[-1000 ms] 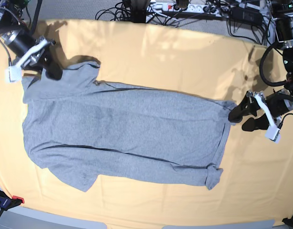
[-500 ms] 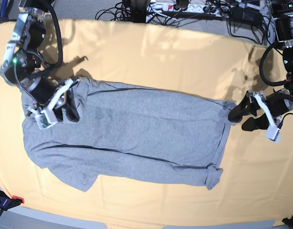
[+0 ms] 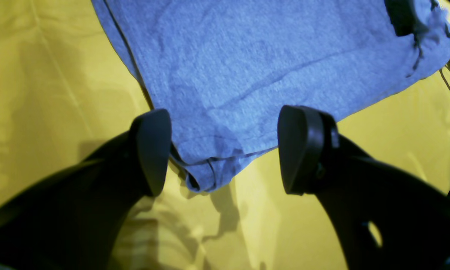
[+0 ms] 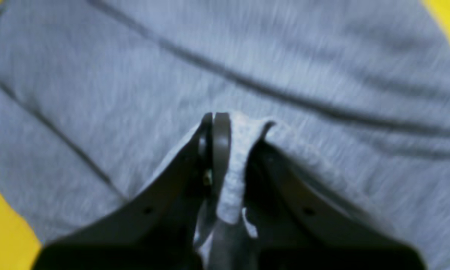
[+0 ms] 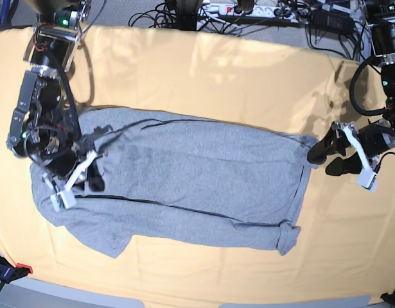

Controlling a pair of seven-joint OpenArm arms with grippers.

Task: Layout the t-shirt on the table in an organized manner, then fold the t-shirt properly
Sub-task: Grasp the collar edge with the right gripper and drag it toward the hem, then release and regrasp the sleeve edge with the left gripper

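Note:
The grey t-shirt (image 5: 197, 173) lies lengthwise across the yellow-orange table (image 5: 216, 70), plain side up, with no lettering showing. At the shirt's left end, my right gripper (image 5: 92, 181) is shut on a pinch of grey fabric and holds it over the shirt body. The right wrist view shows the right gripper (image 4: 234, 129) with a ridge of t-shirt (image 4: 322, 67) cloth clamped between its jaws. My left gripper (image 5: 323, 161) hangs open at the shirt's right hem corner. In the left wrist view that rumpled t-shirt (image 3: 270, 56) corner lies between the wide-apart jaws of the left gripper (image 3: 225, 150), untouched.
Cables and a power strip (image 5: 248, 9) run beyond the table's far edge. A red-tipped clamp (image 5: 11, 269) sits at the front left corner. The table's front edge shows along the bottom of the base view.
My right arm has swung from the far left corner toward the front, dragging the pinched shirt edge over the shirt body. The left arm has stayed still.

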